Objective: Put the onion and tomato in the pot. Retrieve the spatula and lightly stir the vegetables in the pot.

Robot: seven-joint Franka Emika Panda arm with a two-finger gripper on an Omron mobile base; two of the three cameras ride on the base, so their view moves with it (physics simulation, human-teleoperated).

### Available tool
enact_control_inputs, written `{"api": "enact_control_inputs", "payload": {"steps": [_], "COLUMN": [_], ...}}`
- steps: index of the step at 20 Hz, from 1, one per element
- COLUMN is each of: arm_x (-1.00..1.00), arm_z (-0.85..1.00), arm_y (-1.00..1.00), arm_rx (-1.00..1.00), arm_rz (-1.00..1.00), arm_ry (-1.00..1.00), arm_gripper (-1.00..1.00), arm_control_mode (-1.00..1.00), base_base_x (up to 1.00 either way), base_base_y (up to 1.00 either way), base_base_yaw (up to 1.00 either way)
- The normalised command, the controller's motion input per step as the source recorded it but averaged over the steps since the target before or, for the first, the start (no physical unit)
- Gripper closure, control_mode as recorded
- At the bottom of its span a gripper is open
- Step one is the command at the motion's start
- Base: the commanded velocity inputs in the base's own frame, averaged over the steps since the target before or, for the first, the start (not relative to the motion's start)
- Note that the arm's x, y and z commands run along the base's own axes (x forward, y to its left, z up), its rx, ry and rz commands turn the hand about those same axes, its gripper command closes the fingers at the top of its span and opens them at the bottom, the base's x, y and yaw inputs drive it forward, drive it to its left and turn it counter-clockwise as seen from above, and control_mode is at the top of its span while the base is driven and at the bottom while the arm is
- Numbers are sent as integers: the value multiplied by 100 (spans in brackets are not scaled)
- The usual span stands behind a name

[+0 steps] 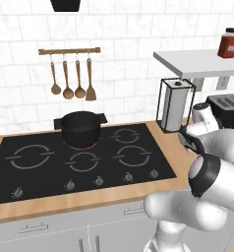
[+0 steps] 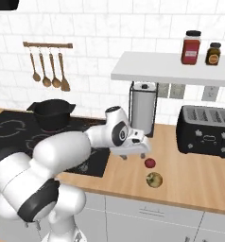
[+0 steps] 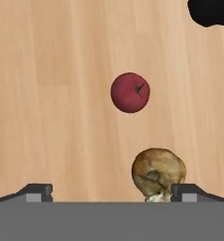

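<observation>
Sitting on the wooden counter [image 2: 194,182], right of the cooktop [image 1: 79,160], are the onion [image 2: 154,179] and the tomato [image 2: 150,163], just beside each other but apart. In the hand view the onion [image 3: 158,172] is lying close to the right fingertip [image 3: 191,192], off centre between the tips, and the tomato [image 3: 130,92] is lying beyond it.

Judging handling: both are looking small, round, light and firm enough for a pinch. The onion's papery skin is likely making it slippery, and either ball is likely rolling away if nudged from one side. Best hold: fingers closing across the widest middle, centred, with modest force; the tomato is probably bruising under a hard squeeze.

The gripper [image 2: 133,155] is hovering above the counter just left of the two vegetables, pointing down. Its fingers are spread wide and grasping nothing. The arm is reaching forward and to the right from the base, elbow bent, forearm running low over the counter edge.

The pot [image 1: 80,128] is standing on the rear burner, well apart from the vegetables, so each carry is going to be a long swing left.
</observation>
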Motion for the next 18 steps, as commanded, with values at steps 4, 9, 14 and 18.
{"api": "enact_control_inputs", "payload": {"steps": [4,9,14,18], "arm_x": [88,69,58,2], "arm_z": [-41,-22,-32,-38], "arm_y": [-70,-67,-33,0], "arm_rx": [-4,0,0,0], "arm_rz": [5,7,5,3], "arm_ry": [0,2,11,11], "arm_gripper": [-100,-100,-100,-100], "arm_control_mode": [-100,-100,-100,-100], "base_base_x": [0,0,0,0], "base_base_y": [0,0,0,0], "base_base_yaw": [0,0,0,0]}}
